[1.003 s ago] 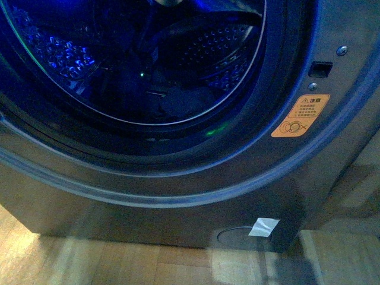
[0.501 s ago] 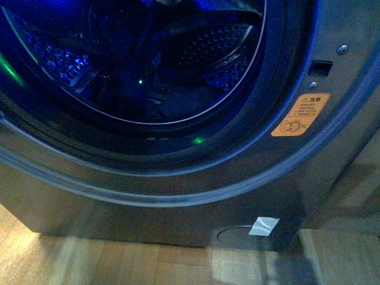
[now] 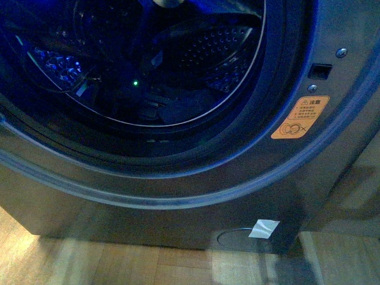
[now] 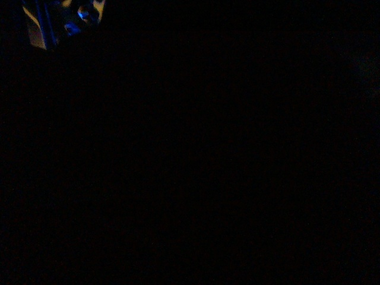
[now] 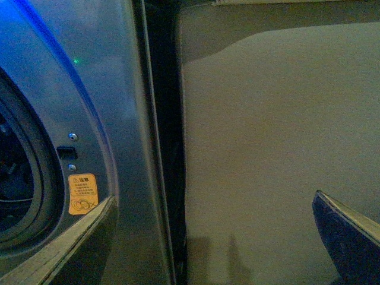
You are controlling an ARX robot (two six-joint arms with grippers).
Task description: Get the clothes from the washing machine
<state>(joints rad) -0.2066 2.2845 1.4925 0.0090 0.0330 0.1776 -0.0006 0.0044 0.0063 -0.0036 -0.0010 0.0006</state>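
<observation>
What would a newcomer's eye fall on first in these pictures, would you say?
Probably the washing machine, its perforated drum glowing deep blue in the upper left of the front view, with a tiny green light inside it. Next, the orange warning sticker right of the opening, and the white tape patch low on the front panel. The left wrist view is dark.

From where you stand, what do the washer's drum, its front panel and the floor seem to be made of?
Drum: probably bare steel, since its wall is punched with rows of holes that glint. Front panel: smooth grey, metallic-looking sheen; painted metal or plastic, can't tell. Floor: wood or wood-look planks, with grain and seams.
</observation>
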